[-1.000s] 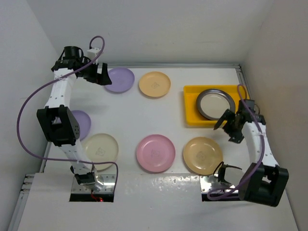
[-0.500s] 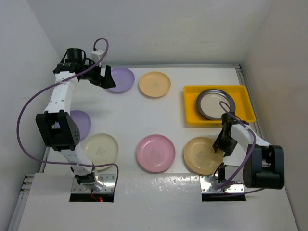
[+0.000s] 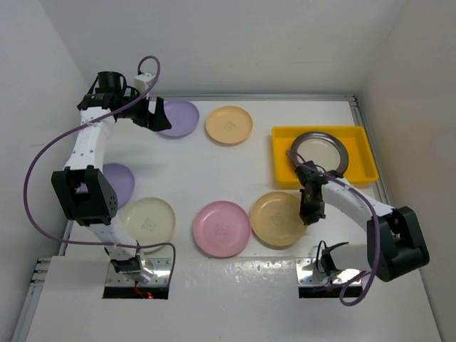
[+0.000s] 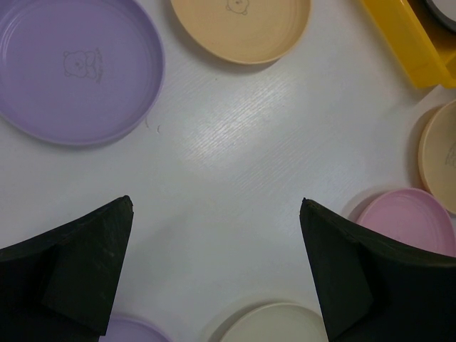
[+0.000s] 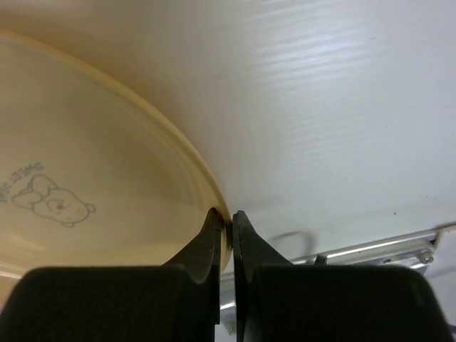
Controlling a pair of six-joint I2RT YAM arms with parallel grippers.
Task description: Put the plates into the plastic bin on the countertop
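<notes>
My right gripper (image 3: pixel 311 208) (image 5: pixel 229 217) is shut on the right rim of a yellow-tan plate (image 3: pixel 276 219) (image 5: pixel 85 178) at the front of the white countertop (image 3: pixel 182 167). The yellow plastic bin (image 3: pixel 281 160) (image 4: pixel 406 35) at the right holds a dark-rimmed plate (image 3: pixel 318 152) with a cream centre. My left gripper (image 3: pixel 152 114) (image 4: pixel 216 206) hovers open beside a lilac plate (image 3: pixel 178 117) (image 4: pixel 75 68) at the back left, with nothing between its fingers. Other plates lie flat: yellow-tan (image 3: pixel 229 125) (image 4: pixel 242 28), pink (image 3: pixel 221 228) (image 4: pixel 410 221), cream (image 3: pixel 148 219) (image 4: pixel 274 324), and a second lilac one (image 3: pixel 121 182).
The pink plate touches the held plate's left edge. White walls close in the left, back and right sides. A thin rail (image 3: pixel 370 153) runs along the right edge by the bin. Both arm bases (image 3: pixel 139 267) sit at the near edge.
My right gripper came down from beside the bin, closed on the front yellow-tan plate's rim and dragged it left, nudging the pink plate left. The left arm hardly moved.
</notes>
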